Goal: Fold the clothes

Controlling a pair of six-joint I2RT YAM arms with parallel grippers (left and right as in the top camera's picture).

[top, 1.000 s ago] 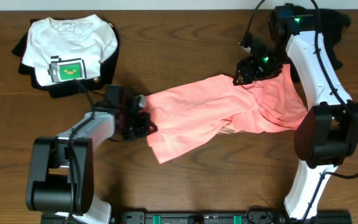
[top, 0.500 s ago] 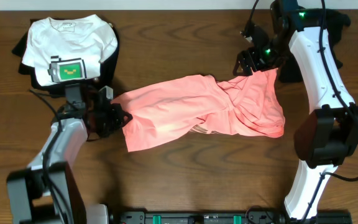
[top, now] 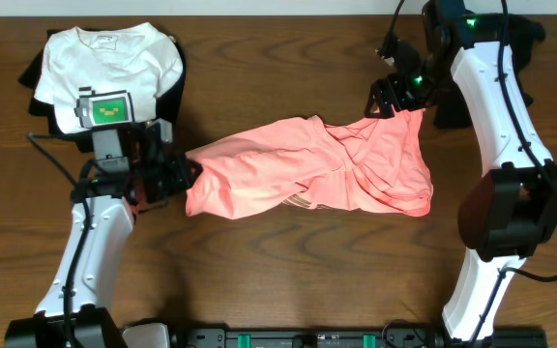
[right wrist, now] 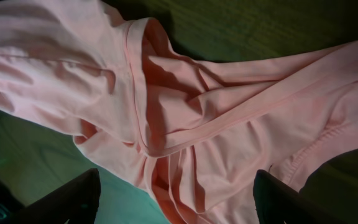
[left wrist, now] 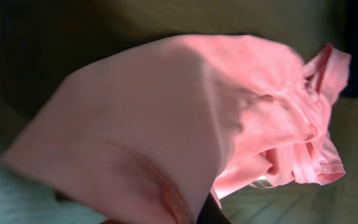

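Left gripper (top: 178, 179) clamped on pink T-shirt (top: 307, 174) edge, lifted so cloth hangs slack; right gripper (top: 392, 100) fingers wide apart.

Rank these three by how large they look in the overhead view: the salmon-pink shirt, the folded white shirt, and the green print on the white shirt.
1. salmon-pink shirt: largest, spread across the middle of the table.
2. folded white shirt: clearly smaller.
3. green print: smallest, a small patch.

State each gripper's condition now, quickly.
Left gripper: closed on the shirt, at its end.
Right gripper: open, fingers spread above the shirt.
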